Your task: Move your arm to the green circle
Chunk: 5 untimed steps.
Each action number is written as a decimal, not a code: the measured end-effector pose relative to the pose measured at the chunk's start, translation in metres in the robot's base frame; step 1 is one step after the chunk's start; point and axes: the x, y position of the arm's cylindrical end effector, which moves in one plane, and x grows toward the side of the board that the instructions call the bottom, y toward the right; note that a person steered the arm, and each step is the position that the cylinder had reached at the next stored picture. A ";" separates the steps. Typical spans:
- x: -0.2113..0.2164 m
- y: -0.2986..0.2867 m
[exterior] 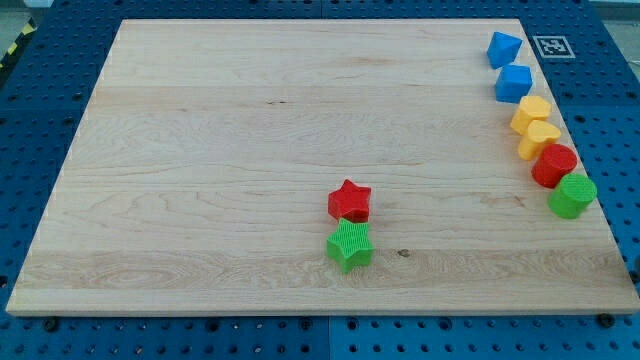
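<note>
looking down on the camera view, the wooden board [250, 150] lay across a blue pegboard table [40, 340]. my tip did not show anywhere, so its place relative to the blocks, and any state of it, could not be told. the green circle [572, 195] sat at the board's right edge, touching the red circle [554, 165] just above it. above those ran a yellow block [539, 139], another yellow block [531, 113], a blue cube [514, 83] and a blue block [504, 48]. near the middle bottom, a red star [350, 201] touched a green star [350, 245] below it.
</note>
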 end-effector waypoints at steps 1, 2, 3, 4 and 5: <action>-0.034 0.015; -0.051 0.014; -0.067 -0.007; -0.067 -0.023; -0.067 -0.031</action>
